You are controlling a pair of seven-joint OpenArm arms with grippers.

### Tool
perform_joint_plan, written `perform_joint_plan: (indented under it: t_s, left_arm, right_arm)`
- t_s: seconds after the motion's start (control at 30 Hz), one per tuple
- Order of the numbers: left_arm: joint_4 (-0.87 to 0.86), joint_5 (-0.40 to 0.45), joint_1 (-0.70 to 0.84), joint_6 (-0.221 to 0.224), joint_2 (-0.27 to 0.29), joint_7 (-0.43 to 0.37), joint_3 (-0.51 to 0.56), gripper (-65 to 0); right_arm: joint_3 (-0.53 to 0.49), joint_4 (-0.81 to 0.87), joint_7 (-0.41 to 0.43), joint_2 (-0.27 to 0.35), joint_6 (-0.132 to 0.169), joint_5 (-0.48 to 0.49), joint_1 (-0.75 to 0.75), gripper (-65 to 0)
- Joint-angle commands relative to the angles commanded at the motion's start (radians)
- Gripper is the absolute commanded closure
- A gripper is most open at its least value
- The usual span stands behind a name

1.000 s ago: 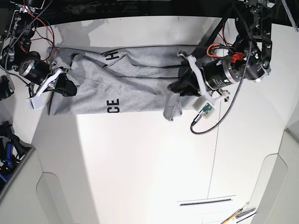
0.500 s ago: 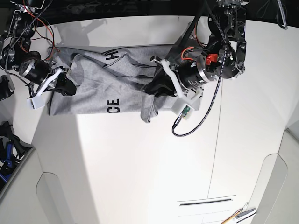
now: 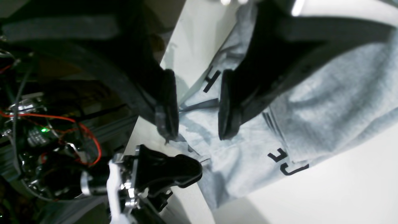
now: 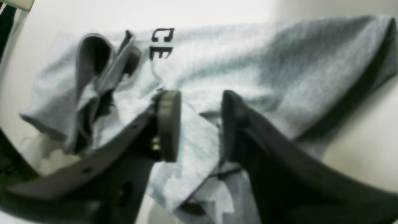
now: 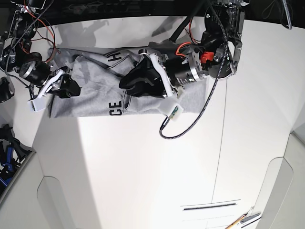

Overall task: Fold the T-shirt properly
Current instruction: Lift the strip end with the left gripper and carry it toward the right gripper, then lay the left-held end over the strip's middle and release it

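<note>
Surface: white matte table (image 5: pixel 143 167) | Item: light heather-grey cotton T-shirt with black block lettering (image 5: pixel 95 95), folded band under both claws | Left gripper (image 3: pixel 196 105): jaws parted, empty, just above cloth | Right gripper (image 4: pixel 199 124): jaws parted, fabric fold between, not clamped

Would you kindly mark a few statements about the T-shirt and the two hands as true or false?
1. The T-shirt lies on the white table. True.
2. Black letters "CE" show on the fabric. True.
3. The left hand is clamped shut on the cloth. False: its jaws stand apart, with shirt visible between them.
4. The right hand is over bare table, clear of the shirt. False: grey fabric lies between its fingers.
</note>
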Motion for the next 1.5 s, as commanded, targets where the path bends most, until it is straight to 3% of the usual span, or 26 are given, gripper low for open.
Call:
perform_joint_plan:
  t_s: [0.07,0.23,0.33,0.47,0.57,0.67,0.73,0.8,0.9,1.1,1.37,1.5]
  left_arm:
    - [0.000,0.000,0.000,-0.015,0.000,0.004,-0.010,-25.2]
    - [0.000,0.001,0.004,-0.023,-0.001,0.082,-0.108,-25.1]
    - [0.001,0.000,0.016,-0.059,-0.001,0.150,-0.187,-25.1]
    - [0.001,0.001,0.057,-0.090,-0.032,0.157,-0.265,-18.8]
    - [0.001,0.001,0.115,-0.094,-0.076,0.138,-0.270,-18.8]
    - [0.001,0.059,0.169,-0.094,-0.100,0.033,-0.270,-18.8]
    - [0.001,0.126,0.174,-0.094,-0.099,0.001,-0.270,-17.5]
    - [0.001,0.134,0.174,-0.094,-0.100,0.000,-0.270,-16.2]
    - [0.001,0.134,0.174,-0.094,-0.100,0.000,-0.269,-16.2]
    - [0.001,0.134,0.208,-0.094,-0.099,0.000,-0.232,-16.2]
    - [0.000,0.137,0.222,-0.094,-0.092,-0.002,-0.048,-16.3]
    - [0.000,0.183,0.218,-0.094,-0.063,-0.032,0.041,-16.3]
  right_arm:
    - [0.035,0.000,0.000,0.000,-0.016,0.000,0.003,-27.2]
    - [0.178,0.000,-0.001,0.014,-0.016,0.021,0.019,-28.5]
    - [0.190,0.000,-0.010,0.048,-0.015,0.023,0.019,-28.5]
    - [0.189,-0.001,-0.012,0.066,-0.015,0.023,0.019,-28.4]
    - [0.182,-0.001,-0.012,0.066,-0.015,0.055,0.019,-28.4]
    - [0.137,-0.001,-0.011,0.065,-0.015,0.080,0.019,-27.2]
    - [0.079,-0.001,-0.017,0.066,-0.015,0.077,0.019,-14.7]
    - [0.014,-0.001,-0.029,0.066,-0.014,0.074,0.017,0.0]
    - [-0.086,-0.001,-0.026,0.066,-0.004,0.060,0.016,0.0]
    - [-0.253,-0.006,0.006,0.066,-0.005,-0.059,0.016,0.0]
    - [-0.266,-0.066,0.043,0.065,-0.008,-0.067,0.017,0.0]
    - [-0.265,-0.095,0.053,0.066,-0.008,-0.067,0.016,0.0]
